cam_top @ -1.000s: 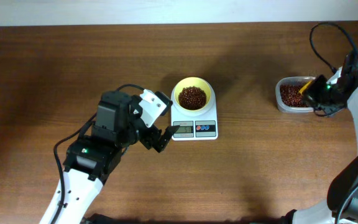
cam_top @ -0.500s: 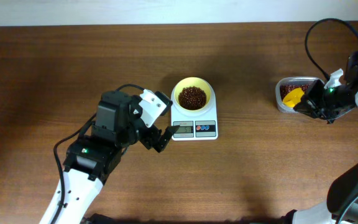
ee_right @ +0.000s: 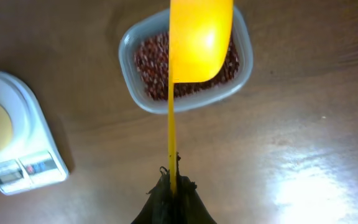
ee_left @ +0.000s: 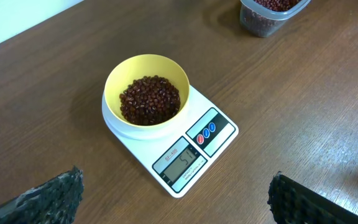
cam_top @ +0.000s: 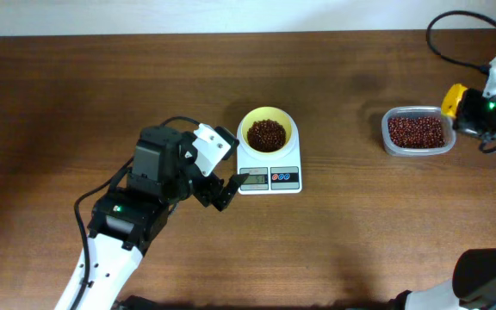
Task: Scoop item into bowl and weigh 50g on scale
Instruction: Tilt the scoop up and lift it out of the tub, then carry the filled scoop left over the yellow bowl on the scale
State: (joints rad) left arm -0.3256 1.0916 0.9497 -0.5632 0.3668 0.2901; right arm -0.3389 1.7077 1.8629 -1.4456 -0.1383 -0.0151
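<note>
The pale yellow bowl (cam_top: 268, 131) (ee_left: 145, 93) stands on the white scale (cam_top: 269, 175) (ee_left: 219, 118), holding a heap of red-brown beans (ee_left: 150, 99). The scale's grey display (ee_left: 180, 162) shows digits too small to read surely. My left gripper (cam_top: 223, 190) (ee_left: 174, 210) is open just left of the scale, with nothing between its fingers. My right gripper (cam_top: 479, 110) (ee_right: 173, 185) is shut on the thin handle of a yellow scoop (cam_top: 453, 99) (ee_right: 197, 43). The scoop hangs above the clear container's right end. No beans show on it.
The clear plastic container (cam_top: 390, 142) (ee_right: 129, 87) of beans (cam_top: 418, 131) (ee_right: 151, 62) sits at the table's right side. A black cable (cam_top: 463, 21) loops above the right arm. The scale (ee_right: 23, 146) shows at the left edge of the right wrist view.
My right gripper has lifted the scoop out of the container and carried it up and to the right. The left arm, bowl and scale have not moved.
</note>
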